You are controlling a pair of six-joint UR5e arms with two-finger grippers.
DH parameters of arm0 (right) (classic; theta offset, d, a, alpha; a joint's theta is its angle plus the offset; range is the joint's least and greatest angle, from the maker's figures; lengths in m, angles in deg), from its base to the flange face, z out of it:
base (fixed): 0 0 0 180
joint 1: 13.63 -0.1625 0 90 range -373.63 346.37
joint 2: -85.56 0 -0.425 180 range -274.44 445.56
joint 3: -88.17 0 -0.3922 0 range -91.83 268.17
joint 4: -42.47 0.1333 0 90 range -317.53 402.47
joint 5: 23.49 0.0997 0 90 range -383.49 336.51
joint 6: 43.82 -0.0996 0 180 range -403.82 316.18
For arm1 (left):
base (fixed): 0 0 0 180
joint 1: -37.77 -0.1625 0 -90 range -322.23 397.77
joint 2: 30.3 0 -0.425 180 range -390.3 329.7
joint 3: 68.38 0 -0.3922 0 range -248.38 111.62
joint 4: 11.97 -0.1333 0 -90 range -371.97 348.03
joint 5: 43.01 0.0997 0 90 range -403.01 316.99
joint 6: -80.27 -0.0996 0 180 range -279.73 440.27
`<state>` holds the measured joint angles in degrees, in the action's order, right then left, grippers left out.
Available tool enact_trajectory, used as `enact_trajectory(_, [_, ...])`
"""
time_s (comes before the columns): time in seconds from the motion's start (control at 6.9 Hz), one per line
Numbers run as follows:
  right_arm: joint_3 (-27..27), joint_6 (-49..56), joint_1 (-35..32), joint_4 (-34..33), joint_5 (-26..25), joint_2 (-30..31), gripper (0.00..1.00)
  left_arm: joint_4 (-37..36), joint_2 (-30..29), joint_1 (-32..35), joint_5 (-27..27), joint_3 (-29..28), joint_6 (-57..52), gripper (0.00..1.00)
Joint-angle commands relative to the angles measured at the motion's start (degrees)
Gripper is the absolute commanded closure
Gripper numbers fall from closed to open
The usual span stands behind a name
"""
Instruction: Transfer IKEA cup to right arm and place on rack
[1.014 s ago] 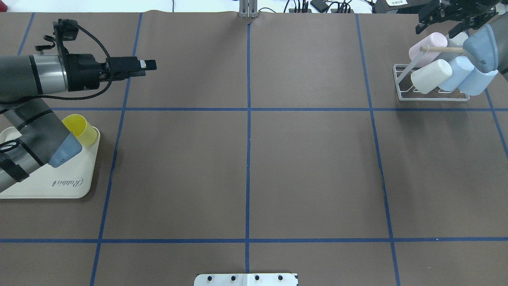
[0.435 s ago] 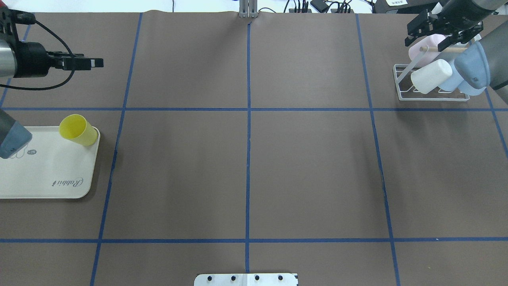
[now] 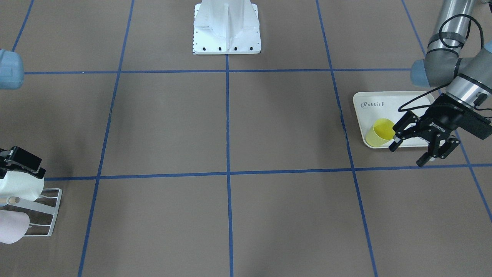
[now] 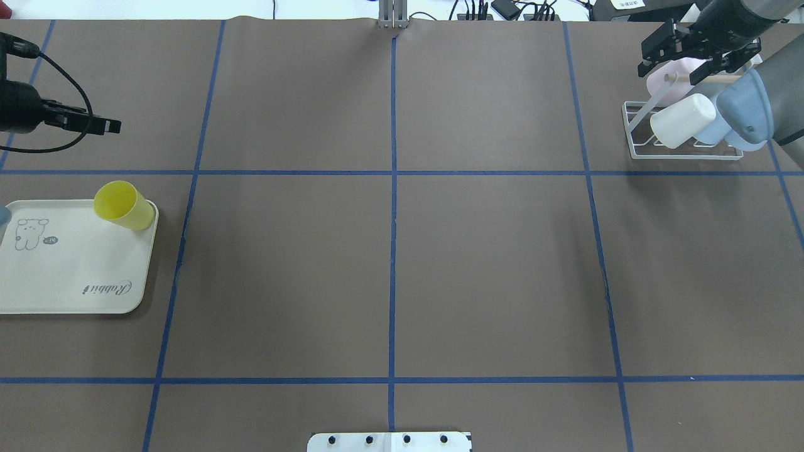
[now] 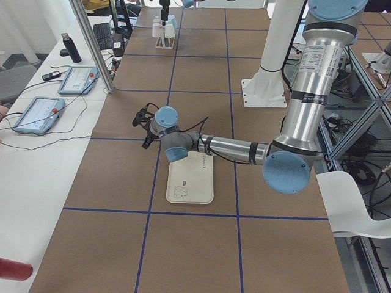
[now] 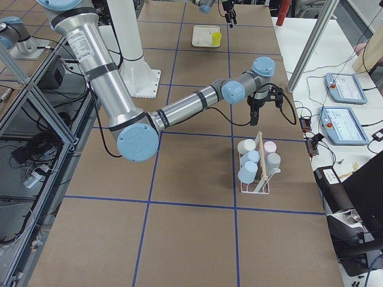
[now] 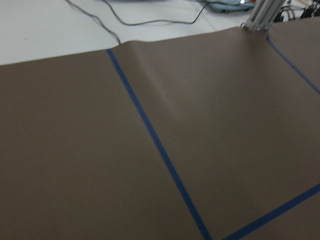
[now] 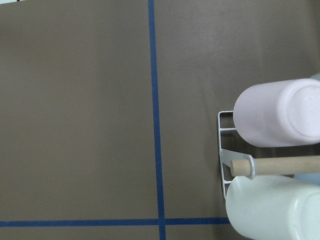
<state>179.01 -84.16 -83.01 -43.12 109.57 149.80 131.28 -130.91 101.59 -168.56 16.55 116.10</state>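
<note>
Judging the yellow cup (image 4: 124,205), upright on a corner of the tray (image 4: 63,263), light, stiff and slick, we favour pinching its rim wall with our left hand (image 3: 408,154), spread empty near that tray.

Pretty much straight down on the brown desk (image 8: 75,125), blue tape (image 8: 155,125) running top to bottom and crossing another strip near the bottom edge. Far right there's the white wire rack (image 8: 221,150), its wooden dowel (image 8: 275,165) poking left between a pink cup (image 8: 277,114) and a white cup (image 8: 272,207).
</note>
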Motion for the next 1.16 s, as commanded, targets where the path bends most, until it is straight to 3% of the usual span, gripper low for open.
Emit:
enact_trajectory(0.0, [0.57,0.00,-0.05,0.07,0.01,0.62,0.00,-15.50,0.94,0.17,-2.67,6.19,-3.48,0.09])
enact_trajectory(0.43, [1.72,0.00,0.22,0.07,0.01,1.76,0.00,-16.33,3.31,-0.53,-2.86,5.68,-3.22,0.09])
enact_trajectory(0.58, [1.80,0.00,0.30,0.07,0.01,1.85,0.00,-17.20,3.32,-0.71,-2.95,5.86,-3.22,0.05])
enact_trajectory(0.72, [1.80,0.00,0.31,0.07,0.01,1.94,0.00,-24.26,2.36,-1.58,-3.38,6.90,-3.05,0.05])
enact_trajectory(1.01, [1.80,0.00,0.31,0.07,0.01,2.11,0.00,-27.49,2.09,-3.69,-3.21,7.89,-2.44,0.05])
